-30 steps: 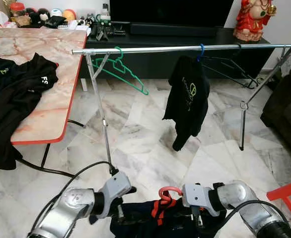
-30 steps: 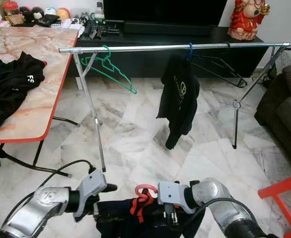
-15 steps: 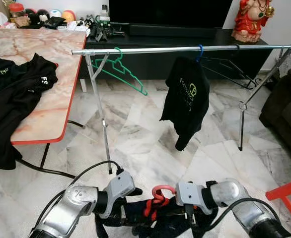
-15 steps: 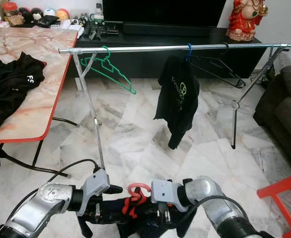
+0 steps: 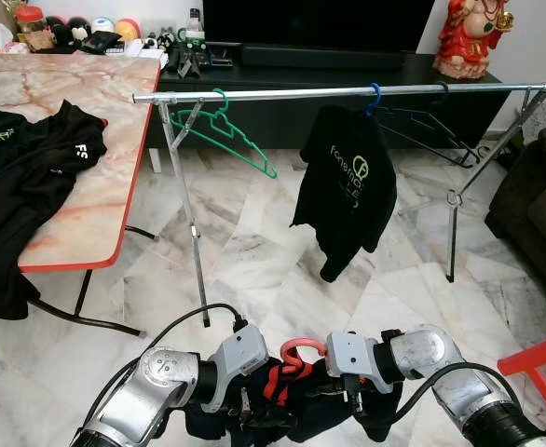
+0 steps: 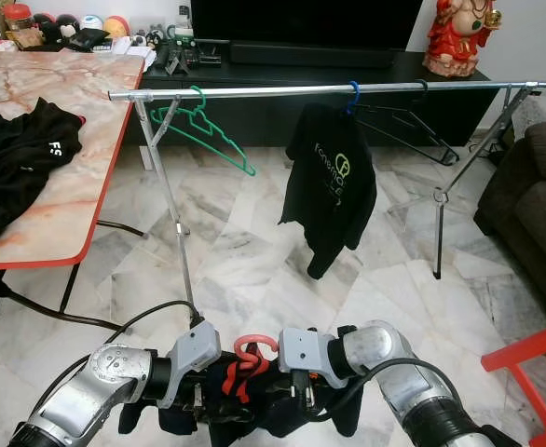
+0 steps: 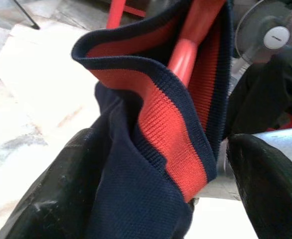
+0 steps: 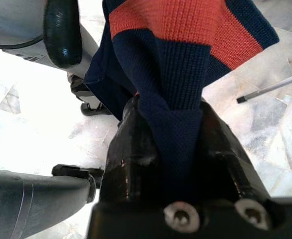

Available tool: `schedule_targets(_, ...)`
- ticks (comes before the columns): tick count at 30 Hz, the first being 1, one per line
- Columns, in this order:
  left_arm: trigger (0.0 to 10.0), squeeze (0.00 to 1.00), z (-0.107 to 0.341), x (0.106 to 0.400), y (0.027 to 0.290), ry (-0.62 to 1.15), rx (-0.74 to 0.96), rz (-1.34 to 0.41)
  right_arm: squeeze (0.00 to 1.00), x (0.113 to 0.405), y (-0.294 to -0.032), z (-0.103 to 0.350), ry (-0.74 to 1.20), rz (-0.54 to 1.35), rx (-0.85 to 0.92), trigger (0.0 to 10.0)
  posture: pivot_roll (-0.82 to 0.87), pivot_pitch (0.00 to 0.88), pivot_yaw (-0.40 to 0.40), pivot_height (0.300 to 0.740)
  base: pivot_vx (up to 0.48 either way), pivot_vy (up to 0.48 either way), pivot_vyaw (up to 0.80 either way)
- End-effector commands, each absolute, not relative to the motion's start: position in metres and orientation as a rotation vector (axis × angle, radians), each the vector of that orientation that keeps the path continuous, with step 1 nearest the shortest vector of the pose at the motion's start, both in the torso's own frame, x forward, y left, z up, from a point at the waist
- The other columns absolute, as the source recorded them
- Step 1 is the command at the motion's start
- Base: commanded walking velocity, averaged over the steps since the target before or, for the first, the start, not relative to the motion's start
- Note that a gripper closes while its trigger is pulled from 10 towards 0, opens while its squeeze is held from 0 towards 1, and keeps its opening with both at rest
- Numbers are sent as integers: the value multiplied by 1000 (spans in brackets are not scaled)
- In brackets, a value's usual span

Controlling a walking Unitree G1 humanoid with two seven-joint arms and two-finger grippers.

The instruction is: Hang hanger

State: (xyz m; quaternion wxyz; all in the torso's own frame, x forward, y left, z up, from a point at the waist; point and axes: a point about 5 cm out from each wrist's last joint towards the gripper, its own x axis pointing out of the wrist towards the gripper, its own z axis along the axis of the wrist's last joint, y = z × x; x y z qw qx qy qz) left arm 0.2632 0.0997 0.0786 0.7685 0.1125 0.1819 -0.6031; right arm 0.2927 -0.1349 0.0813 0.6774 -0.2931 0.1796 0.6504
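Nearest the camera, the right gripper carries one load low in front of the robot: a navy shirt [image 5: 301,424] with a red-striped collar, mounted on a red hanger [image 5: 296,352]. The right gripper [image 8: 171,134] is clenched on a fold of the navy fabric. The left gripper [image 7: 151,189] straddles the collar with its fingers [image 7: 56,194] spread on either side; they are not closed on the cloth. The hanger's hook stands upright between the two wrists, roughly equidistant from each.

The metal rail [image 5: 348,91] lies ahead of and well above the hook, its long axis running left to right across the view. The coming move calls for a lift and a forward reach. A green hanger [image 5: 231,130] hangs near the rail's left end. A black shirt [image 5: 343,196] on a blue hook hangs toward the right. The free span between them lies almost directly ahead of the hook.
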Motion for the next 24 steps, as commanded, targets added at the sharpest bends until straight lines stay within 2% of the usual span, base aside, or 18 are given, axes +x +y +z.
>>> schedule_targets(1, 0, 0, 79, 264, 95, 383, 272, -1313, 0, 298, -133, 93, 346, 1447, -644, 0, 22, 128, -98, 740, 0, 0, 0)
schedule_targets(24, 0, 0, 85, 268, 91, 328, 210, -1323, 0, 300, -138, 102, 315, 1435, -601, 0, 16, 127, -97, 740, 0, 0, 0)
